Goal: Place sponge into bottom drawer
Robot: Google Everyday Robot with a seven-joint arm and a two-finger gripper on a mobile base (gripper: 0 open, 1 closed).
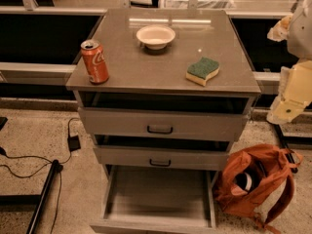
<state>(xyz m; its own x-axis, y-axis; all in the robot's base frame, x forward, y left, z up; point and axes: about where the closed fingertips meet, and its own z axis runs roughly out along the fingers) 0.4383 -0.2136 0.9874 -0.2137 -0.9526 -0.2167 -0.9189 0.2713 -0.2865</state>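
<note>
The sponge (203,70), pale yellow foam with its dark green face up, lies on the right side of the grey cabinet top (146,67), near the front edge. The bottom drawer (158,194) is pulled out, and its plain grey floor is bare. The two upper drawers with dark handles are slightly ajar. My gripper (282,112) hangs at the right edge of the view, beside the cabinet's right side. It is higher than the sponge and apart from it, and it holds nothing that I can see.
A red soda can (95,61) stands at the top's front left. A white bowl (156,36) sits at the back middle. An open orange backpack (256,179) lies on the floor right of the bottom drawer. Black cables and a stand leg (46,189) lie on the floor at left.
</note>
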